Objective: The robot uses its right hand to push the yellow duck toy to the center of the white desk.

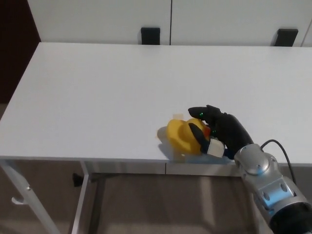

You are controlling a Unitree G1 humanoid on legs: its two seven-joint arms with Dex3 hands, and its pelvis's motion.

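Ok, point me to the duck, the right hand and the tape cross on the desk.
yellow duck (181, 136), head view, on its rounded body.
right hand (222, 129), head view, on the middle of the black hand behind the duck.
tape cross (161, 133), head view, on the left arm showing beside the duck.

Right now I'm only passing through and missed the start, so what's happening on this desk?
The robot's right hand is pressed against the right side of a yellow duck toy, pushing it along the white desk. The duck sits over a tan tape cross near the desk's front edge, covering most of it. The left hand is not in view.
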